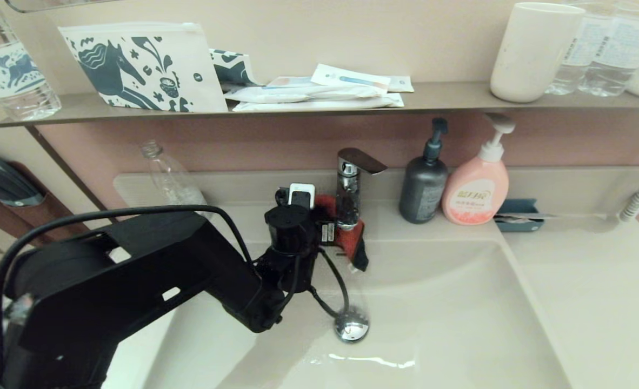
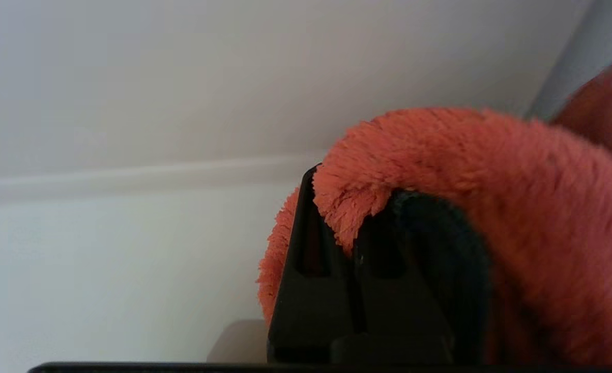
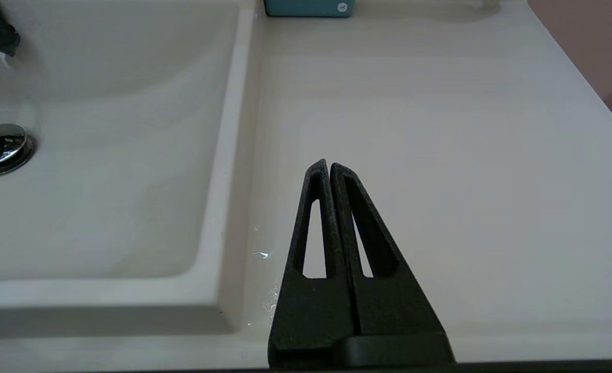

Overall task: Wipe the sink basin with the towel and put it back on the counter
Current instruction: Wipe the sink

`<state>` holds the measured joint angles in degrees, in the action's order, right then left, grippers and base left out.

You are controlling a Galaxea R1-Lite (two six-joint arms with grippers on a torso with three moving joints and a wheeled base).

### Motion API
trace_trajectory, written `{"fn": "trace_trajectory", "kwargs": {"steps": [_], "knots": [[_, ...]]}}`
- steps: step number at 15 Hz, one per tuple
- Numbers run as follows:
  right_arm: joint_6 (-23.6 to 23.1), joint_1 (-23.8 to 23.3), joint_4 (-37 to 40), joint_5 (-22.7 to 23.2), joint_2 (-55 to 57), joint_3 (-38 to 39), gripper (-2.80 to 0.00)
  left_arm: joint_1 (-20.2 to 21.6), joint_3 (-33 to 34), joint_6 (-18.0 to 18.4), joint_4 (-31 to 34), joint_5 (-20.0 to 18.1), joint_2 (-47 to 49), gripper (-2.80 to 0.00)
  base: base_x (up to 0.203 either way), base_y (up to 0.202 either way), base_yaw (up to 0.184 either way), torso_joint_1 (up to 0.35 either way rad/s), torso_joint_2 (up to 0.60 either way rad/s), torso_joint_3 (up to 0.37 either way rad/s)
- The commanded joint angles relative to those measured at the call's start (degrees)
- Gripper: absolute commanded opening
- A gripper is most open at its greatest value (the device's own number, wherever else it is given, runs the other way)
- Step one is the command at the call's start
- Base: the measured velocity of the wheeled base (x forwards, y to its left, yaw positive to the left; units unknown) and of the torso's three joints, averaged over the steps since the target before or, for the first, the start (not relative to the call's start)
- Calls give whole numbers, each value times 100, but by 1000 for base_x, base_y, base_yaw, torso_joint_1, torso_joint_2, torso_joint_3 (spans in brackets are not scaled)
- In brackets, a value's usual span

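My left gripper point(image 2: 355, 223) is shut on the orange-red towel point(image 2: 492, 171), which bunches over both fingertips with its dark grey edge beside them. In the head view the left arm reaches over the sink basin point(image 1: 433, 313) to its back rim, and the towel point(image 1: 354, 237) hangs right at the base of the faucet point(image 1: 349, 183), above the chrome drain plug point(image 1: 351, 326). My right gripper point(image 3: 329, 165) is shut with nothing in it. It hovers over the counter point(image 3: 440, 155) to the right of the basin point(image 3: 104, 155) and is out of the head view.
On the back ledge stand a dark pump bottle point(image 1: 423, 186), a pink pump bottle point(image 1: 476, 189), a teal holder point(image 1: 517, 216) and a clear bottle point(image 1: 171, 178). A wall shelf point(image 1: 449, 97) above carries a cup point(image 1: 533, 51), packets and bottles.
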<state>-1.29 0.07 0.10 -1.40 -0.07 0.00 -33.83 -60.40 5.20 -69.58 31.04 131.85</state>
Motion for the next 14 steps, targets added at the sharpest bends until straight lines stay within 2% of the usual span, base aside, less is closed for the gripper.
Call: {"fn": "trace_trajectory", "kwargs": {"steps": [1,4,6,7,10,14], "knots": [[-3,1,-1,-1,7,-2,-280,232,541,-74,-55,-101,-442,-280,0,0,0,0,0,0],[-3,1,-1,-1,7,-1,-280,690,1294,-94,-465,-361,-691,-280,0,0,0,0,0,0],[-3,1,-1,-1,7,0,-280,1222,1710,-64,-821,-667,-863,-280,0,0,0,0,0,0],[-3,1,-1,-1,7,0,-280,1352,1853,-53,-875,-747,-1029,-280,0,0,0,0,0,0],[-3,1,-1,-1,7,0,-280,1566,2259,-40,-882,-874,-1569,-280,0,0,0,0,0,0],[-3,1,-1,-1,7,0,-280,1548,2580,-50,-567,-791,-2273,-280,0,0,0,0,0,0]]}}
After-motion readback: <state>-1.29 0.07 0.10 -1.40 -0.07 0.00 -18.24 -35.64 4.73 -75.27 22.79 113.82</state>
